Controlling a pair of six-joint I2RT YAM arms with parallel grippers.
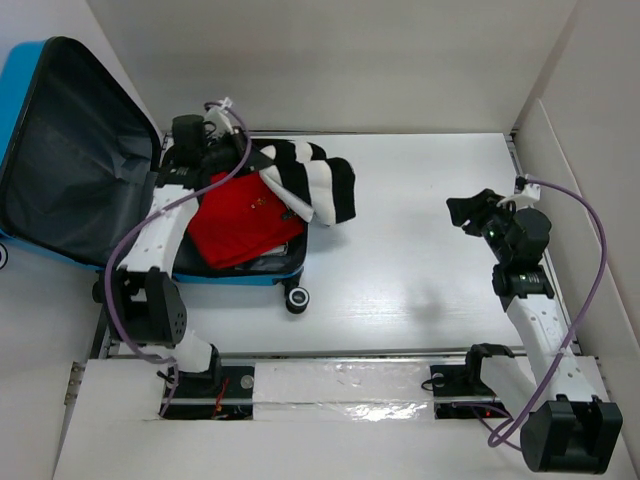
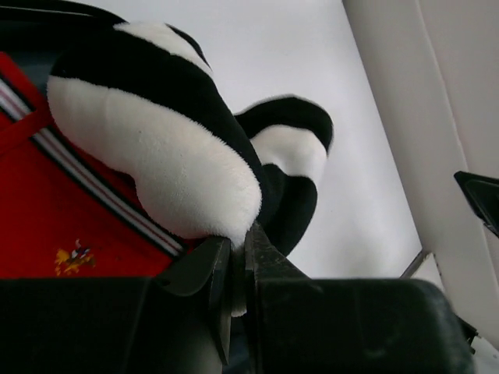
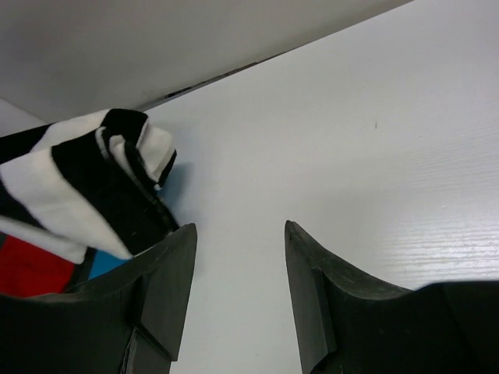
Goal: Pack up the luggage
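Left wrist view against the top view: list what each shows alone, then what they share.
Left wrist only: the left gripper pinched shut on the edge of the striped cloth, and a small yellow emblem on the red garment. Top only: the luggage lying open, its grey lining and a wheel. Both: the striped cloth lying over the red garment.

Bright, even overhead light; soft shadows; wrist views blur up close.
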